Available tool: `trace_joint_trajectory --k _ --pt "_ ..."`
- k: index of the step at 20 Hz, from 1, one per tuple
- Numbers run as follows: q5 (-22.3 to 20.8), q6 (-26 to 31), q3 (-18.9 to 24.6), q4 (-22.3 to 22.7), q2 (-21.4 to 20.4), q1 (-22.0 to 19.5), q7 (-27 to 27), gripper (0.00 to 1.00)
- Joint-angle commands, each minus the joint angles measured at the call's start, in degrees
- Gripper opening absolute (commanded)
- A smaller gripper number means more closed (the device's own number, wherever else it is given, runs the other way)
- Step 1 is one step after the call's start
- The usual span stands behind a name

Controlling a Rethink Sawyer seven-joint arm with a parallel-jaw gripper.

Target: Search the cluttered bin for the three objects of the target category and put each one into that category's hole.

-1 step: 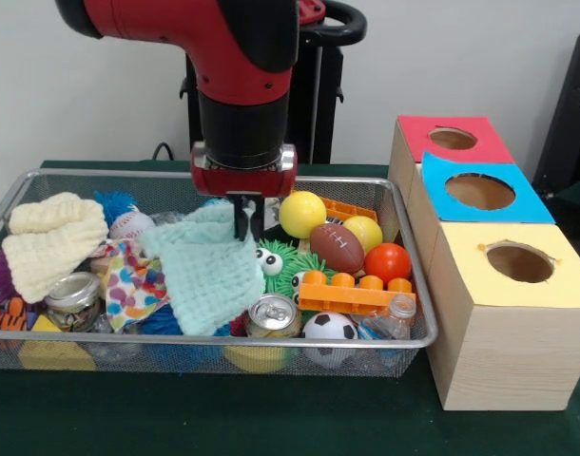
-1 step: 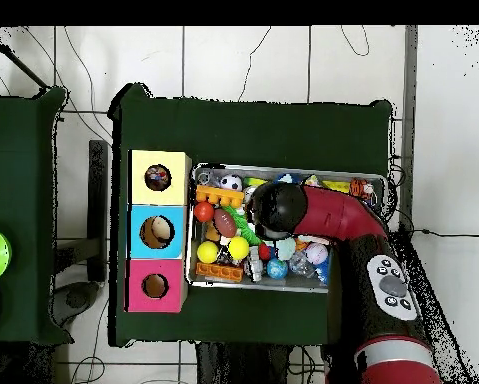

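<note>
My gripper point(image 1: 245, 223) hangs over the middle of the wire bin point(image 1: 81, 175), shut on the top corner of a mint-green knitted cloth point(image 1: 211, 274) that droops from it over the clutter. A cream knitted cloth point(image 1: 50, 239) lies at the bin's left end, with a multicoloured spotted cloth point(image 1: 131, 281) beside it. Three wooden boxes with holes stand to the right: red top point(image 1: 452, 139), blue top point(image 1: 480, 191), yellow top point(image 1: 520, 262). In the overhead view the arm point(image 2: 279, 208) covers the gripper and the cloth.
The bin also holds a yellow ball point(image 1: 302, 213), a football point(image 1: 337, 247), an orange ball point(image 1: 388, 262), an orange brick point(image 1: 352, 294), a soccer ball point(image 1: 329, 328), a can point(image 1: 272, 315) and a baseball point(image 1: 130, 223). Something dark lies inside the yellow box's hole point(image 2: 158, 178).
</note>
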Motion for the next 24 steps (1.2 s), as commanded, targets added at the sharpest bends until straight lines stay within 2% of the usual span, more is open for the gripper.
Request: trace_joint_trajectory --k 1,6,13,17,24 --pt "3.3 2.3 7.2 6.9 0.9 -0.6 2.4 0.00" --pt "2.7 -0.6 6.4 9.2 1.2 0.3 4.6 0.00" --pt "3.1 -2.9 6.0 14.2 -1.6 1.2 6.8 0.00" --pt "4.4 -2.5 5.9 16.3 -3.6 1.9 7.9 0.00" --pt "6.8 -0.4 6.8 18.9 -6.7 1.6 6.5 0.00"
